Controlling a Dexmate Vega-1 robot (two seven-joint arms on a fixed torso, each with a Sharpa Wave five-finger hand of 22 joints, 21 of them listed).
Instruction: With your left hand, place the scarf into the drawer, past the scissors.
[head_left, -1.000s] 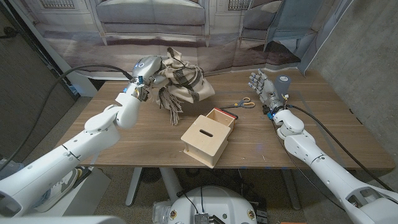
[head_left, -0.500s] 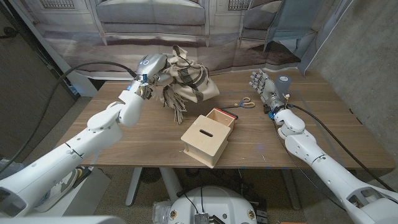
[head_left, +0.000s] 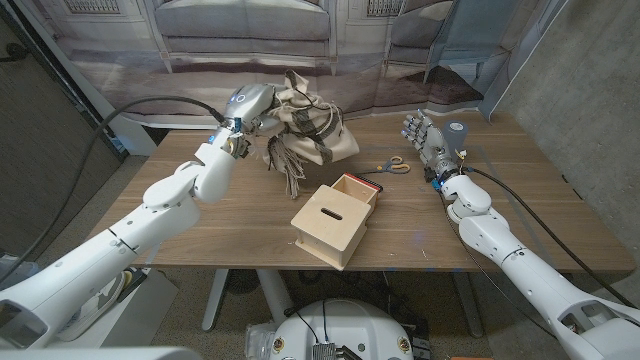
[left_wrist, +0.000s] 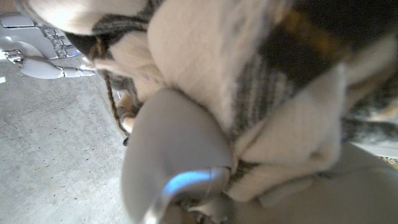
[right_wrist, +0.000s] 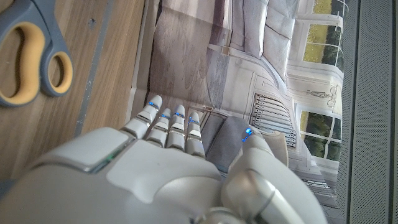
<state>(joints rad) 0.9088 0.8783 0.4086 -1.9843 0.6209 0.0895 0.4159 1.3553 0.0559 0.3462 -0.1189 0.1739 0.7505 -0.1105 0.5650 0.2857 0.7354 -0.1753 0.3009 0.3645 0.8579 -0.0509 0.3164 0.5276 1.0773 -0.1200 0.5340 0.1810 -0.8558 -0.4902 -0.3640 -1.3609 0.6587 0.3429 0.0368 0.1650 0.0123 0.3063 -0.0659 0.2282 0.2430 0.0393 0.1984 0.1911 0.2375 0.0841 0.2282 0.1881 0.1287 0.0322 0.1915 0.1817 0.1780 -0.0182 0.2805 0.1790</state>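
The left hand (head_left: 250, 103) holds the scarf (head_left: 310, 130) bunched and lifted above the wooden table (head_left: 200, 215), at about 11 o'clock from the drawer (head_left: 336, 220). Its fingers are clamped into the soft cream fabric; the left wrist view shows thick woven folds (left_wrist: 205, 68) with grey and brown stripes pressed against the smooth white hand (left_wrist: 174, 155). A twisted fringe hangs down from the bundle toward the tabletop. The drawer is a pale plywood box with a slot cut in its top panel and its tray pulled open at the far end. The scissors (head_left: 392, 167), with grey and yellow looped handles (right_wrist: 28, 56), lie flat at 1 o'clock from the drawer. The right hand (head_left: 425, 140) stands at 1 o'clock of the scissors, fingers upright, close together and empty (right_wrist: 171, 127).
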